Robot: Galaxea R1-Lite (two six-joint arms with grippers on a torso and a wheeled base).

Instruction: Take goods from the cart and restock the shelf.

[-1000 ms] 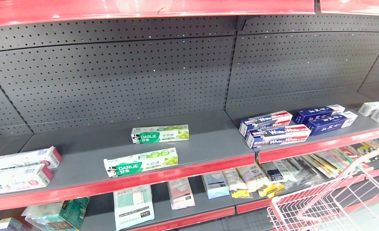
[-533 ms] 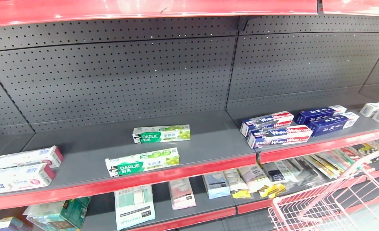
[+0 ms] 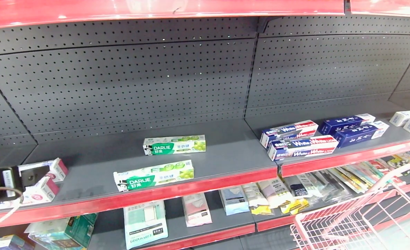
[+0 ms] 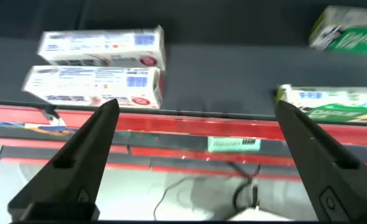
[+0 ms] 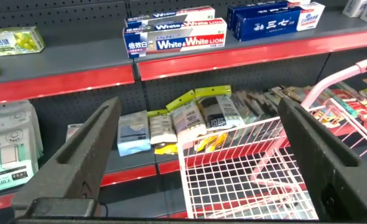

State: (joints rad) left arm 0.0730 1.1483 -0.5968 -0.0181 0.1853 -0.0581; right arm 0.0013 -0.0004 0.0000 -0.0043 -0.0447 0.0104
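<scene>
The grey middle shelf [image 3: 226,152] carries two green toothpaste boxes [image 3: 173,144] [image 3: 153,175] lying flat. Two white-and-pink boxes [image 3: 48,173] sit at its left end, partly hidden by my left arm [image 3: 3,182]. My left gripper [image 4: 197,106] is open, level with the shelf's red front edge [image 4: 183,127], between the white-and-pink boxes [image 4: 93,86] and a green box [image 4: 333,102]. The pink wire cart [image 3: 358,215] stands low on the right. My right gripper [image 5: 199,102] hangs open above the cart basket [image 5: 233,168].
Blue, red and white boxes [image 3: 300,147] and dark blue boxes [image 3: 352,130] fill the right bay. Packets and pouches [image 3: 232,199] lie on the lower shelf. Free shelf space lies around and behind the green boxes.
My left arm has come into the head view at the left edge, in front of the white-and-pink boxes. The boxes and cart have stayed put.
</scene>
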